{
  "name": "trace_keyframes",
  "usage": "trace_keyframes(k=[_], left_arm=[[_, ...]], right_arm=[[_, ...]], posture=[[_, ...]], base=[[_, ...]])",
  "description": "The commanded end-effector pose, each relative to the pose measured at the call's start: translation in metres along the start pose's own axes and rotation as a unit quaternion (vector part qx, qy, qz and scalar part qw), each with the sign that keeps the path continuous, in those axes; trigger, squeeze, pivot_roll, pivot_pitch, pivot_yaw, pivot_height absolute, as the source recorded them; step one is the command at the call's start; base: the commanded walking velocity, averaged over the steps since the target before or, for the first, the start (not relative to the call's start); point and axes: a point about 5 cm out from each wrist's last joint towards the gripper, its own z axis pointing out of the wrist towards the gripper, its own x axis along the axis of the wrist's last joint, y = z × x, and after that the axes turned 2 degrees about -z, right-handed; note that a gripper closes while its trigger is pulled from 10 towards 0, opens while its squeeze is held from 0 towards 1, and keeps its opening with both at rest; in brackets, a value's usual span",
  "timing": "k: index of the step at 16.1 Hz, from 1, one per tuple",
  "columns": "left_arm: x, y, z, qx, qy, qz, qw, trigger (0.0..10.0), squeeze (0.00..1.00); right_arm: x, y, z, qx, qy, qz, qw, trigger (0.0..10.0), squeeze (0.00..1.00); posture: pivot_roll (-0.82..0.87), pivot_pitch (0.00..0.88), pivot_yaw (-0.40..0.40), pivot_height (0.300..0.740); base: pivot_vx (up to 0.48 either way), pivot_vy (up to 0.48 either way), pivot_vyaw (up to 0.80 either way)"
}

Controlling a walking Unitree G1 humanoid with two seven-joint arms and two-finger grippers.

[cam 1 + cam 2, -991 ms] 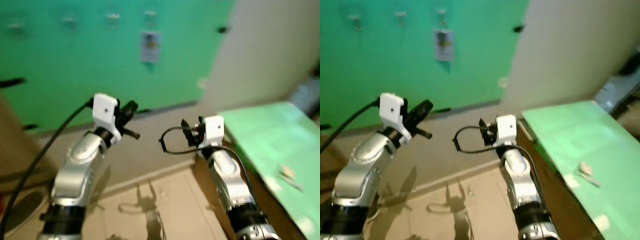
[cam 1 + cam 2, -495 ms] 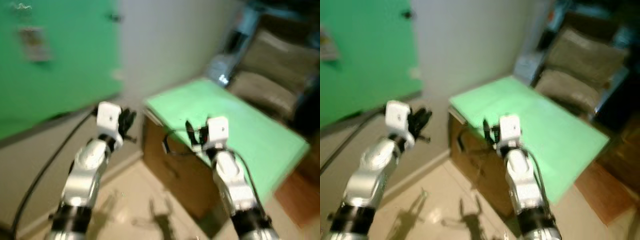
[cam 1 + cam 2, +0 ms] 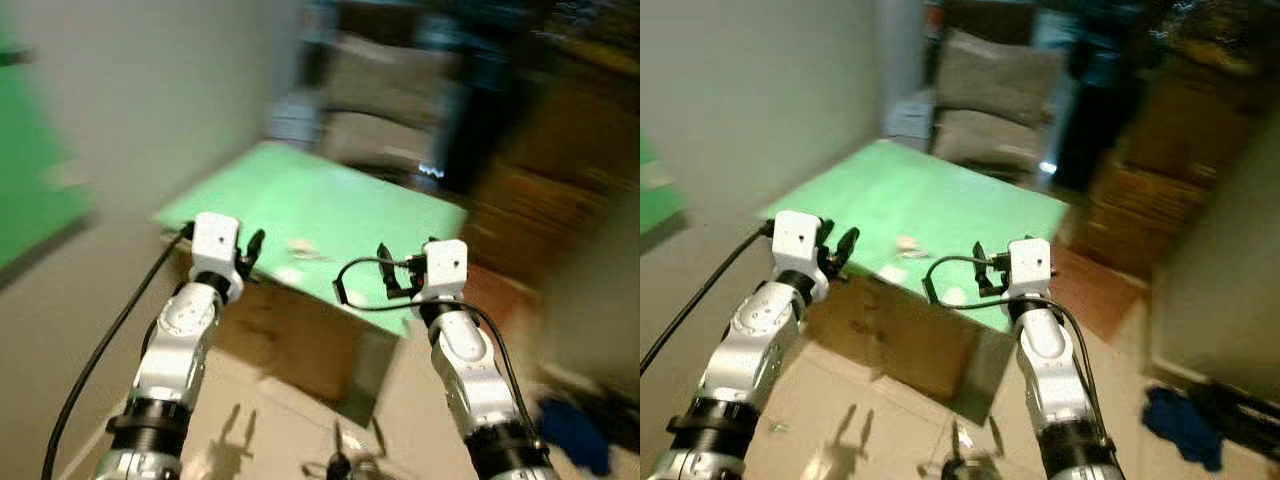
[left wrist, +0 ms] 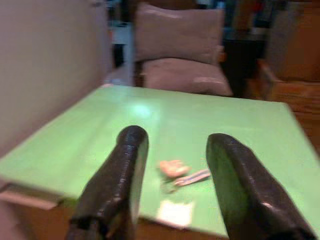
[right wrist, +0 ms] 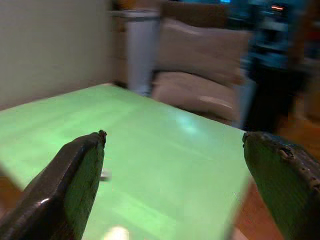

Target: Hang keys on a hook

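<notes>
- Green table (image 3: 330,215) ahead, seemingly the approach target, with cushioned chair (image 4: 177,47) behind.
- Left gripper (image 4: 172,187) and right gripper (image 5: 172,180) raised before it, jaws wide and empty, likely readied for pickup.
- Keys (image 4: 182,175) lying near table's front edge, beside a pale card (image 4: 175,212).

Both arms raised forward, left gripper (image 4: 172,195) fingers parted, right gripper (image 5: 175,185) fingers wide

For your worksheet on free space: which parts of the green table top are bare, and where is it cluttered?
The table is bare across its far half toward the cushions. The clutter is near the front edge: the keys and a white card beside them.
</notes>
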Motion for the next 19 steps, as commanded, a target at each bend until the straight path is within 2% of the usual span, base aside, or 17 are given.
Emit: trace_keyframes(k=[1, 3, 4, 5, 6, 9, 12, 16, 18, 19], left_arm=[[0.007, 0.003, 0.004, 0.008, 0.015, 0.004, 1.000, 10.0, 1.00], [0.006, 0.007, 0.005, -0.002, 0.016, 0.006, 1.000, 10.0, 1.00], [0.007, 0.008, 0.005, -0.002, 0.018, 0.011, 1.000, 10.0, 1.00], [0.009, 0.006, 0.004, 0.006, 0.030, 0.013, 0.999, 10.0, 0.00], [0.008, 0.003, 0.004, 0.021, 0.029, 0.017, 0.999, 10.0, 0.00], [0.006, 0.001, 0.004, 0.022, 0.026, 0.016, 0.999, 10.0, 0.00], [0.003, 0.008, 0.004, 0.002, 0.024, 0.016, 1.000, 10.0, 0.00], [0.003, 0.010, 0.005, -0.005, 0.024, 0.010, 1.000, 10.0, 0.00], [0.002, 0.011, 0.005, -0.012, 0.020, -0.002, 1.000, 10.0, 0.00], [0.002, 0.011, 0.005, -0.017, 0.018, 0.007, 1.000, 10.0, 0.00]], right_arm=[[0.008, 0.002, 0.006, -0.005, 0.007, 0.010, 1.000, 10.0, 1.00], [0.007, 0.002, 0.006, -0.002, 0.001, 0.000, 1.000, 10.0, 0.99], [0.006, 0.001, 0.006, -0.001, -0.002, -0.003, 1.000, 10.0, 0.91], [0.005, 0.000, 0.006, 0.002, -0.005, -0.010, 1.000, 10.0, 0.18], [0.005, -0.001, 0.004, 0.006, -0.002, -0.014, 1.000, 10.0, 0.00], [0.004, -0.001, 0.001, 0.009, -0.005, -0.015, 1.000, 10.0, 0.00], [0.007, -0.001, 0.001, 0.017, 0.006, -0.021, 1.000, 10.0, 0.00], [0.007, -0.001, 0.001, 0.016, 0.004, -0.024, 1.000, 10.0, 0.00], [0.006, -0.001, 0.000, 0.015, -0.003, -0.024, 1.000, 10.0, 0.00], [0.004, -0.001, -0.001, 0.017, -0.006, -0.022, 1.000, 10.0, 0.00]], posture=[[0.00, 0.000, -0.012, 0.740], [0.00, 0.000, -0.008, 0.740], [0.00, 0.000, -0.008, 0.740], [-0.01, 0.000, -0.004, 0.740], [-0.01, 0.000, -0.002, 0.740], [-0.02, 0.000, -0.001, 0.740], [-0.02, 0.000, -0.001, 0.740], [-0.02, 0.000, 0.001, 0.740], [-0.03, 0.000, 0.005, 0.740], [-0.03, 0.000, 0.005, 0.740]], base=[[0.000, 0.000, -0.78], [0.000, 0.000, -0.39], [0.000, 0.000, 0.00], [0.360, 0.000, 0.00], [0.465, 0.000, 0.00], [0.475, 0.000, 0.00], [0.480, 0.000, 0.00], [0.474, 0.000, 0.00], [0.174, 0.403, 0.00], [0.000, 0.480, -0.76]])
